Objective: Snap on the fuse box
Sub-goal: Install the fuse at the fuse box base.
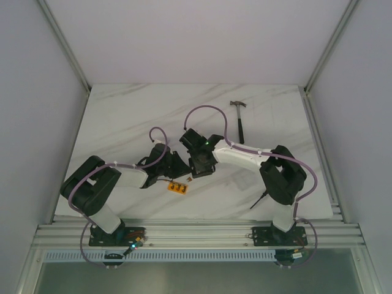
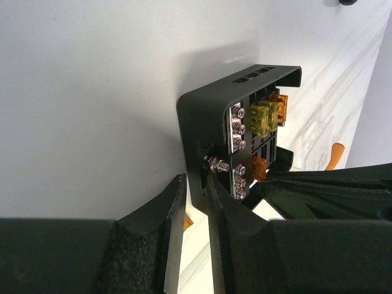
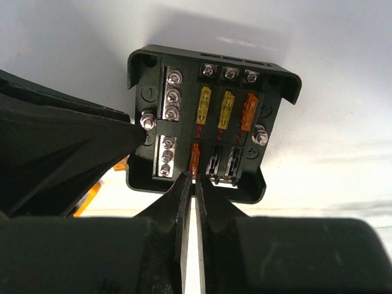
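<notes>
You get top view from high behind arm bases (image 1: 116, 234), facing down over tabletop (image 1: 122, 116). Both wrist views sit close, sharing fuse box (image 3: 208, 122).

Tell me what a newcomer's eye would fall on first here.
The black fuse box, at the centre of both wrist views, shows its coloured fuses. The left tool clamps its side wall; the right tool brings narrow tips to a lower orange fuse. A hammer lies farther back.
</notes>
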